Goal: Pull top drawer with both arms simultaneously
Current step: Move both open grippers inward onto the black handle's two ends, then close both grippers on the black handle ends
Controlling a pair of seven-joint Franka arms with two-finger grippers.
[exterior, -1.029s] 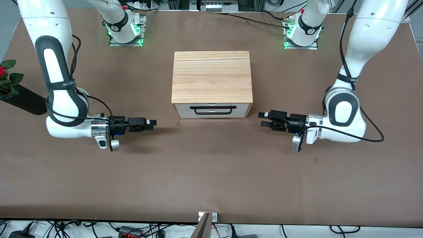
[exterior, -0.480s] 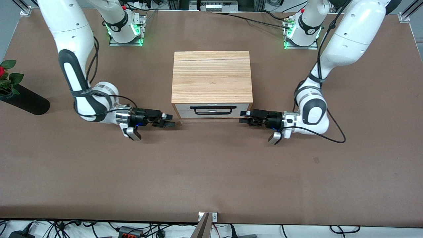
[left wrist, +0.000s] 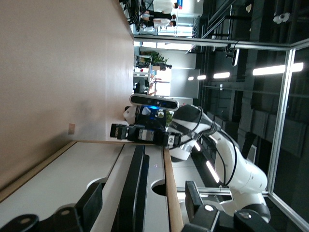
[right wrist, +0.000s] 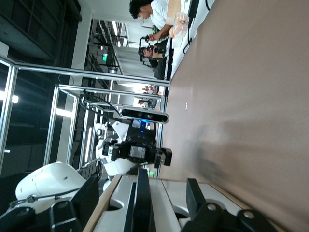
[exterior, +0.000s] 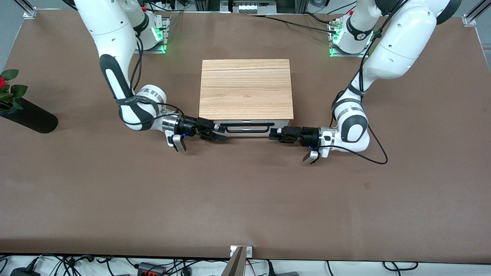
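Observation:
The top drawer (exterior: 249,128) is shut in the wood-topped cabinet (exterior: 245,88), and its white front and black bar handle (exterior: 249,124) face the front camera. My right gripper (exterior: 219,136) is open at the handle's end toward the right arm's side. In the right wrist view the handle (right wrist: 143,198) runs between that gripper's (right wrist: 142,195) fingers. My left gripper (exterior: 271,136) is open at the handle's other end. In the left wrist view the handle (left wrist: 135,193) also runs between that gripper's (left wrist: 142,203) fingers. Neither gripper holds anything.
A black vase with a red flower (exterior: 27,117) lies at the right arm's end of the table. The brown table (exterior: 245,199) stretches wide between the cabinet and the front camera. Each wrist view shows the other arm's gripper farther off along the cabinet front.
Both arms have swung inward from the sides of the table. Their grippers have closed in on the two ends of the drawer handle. The drawer has not moved.

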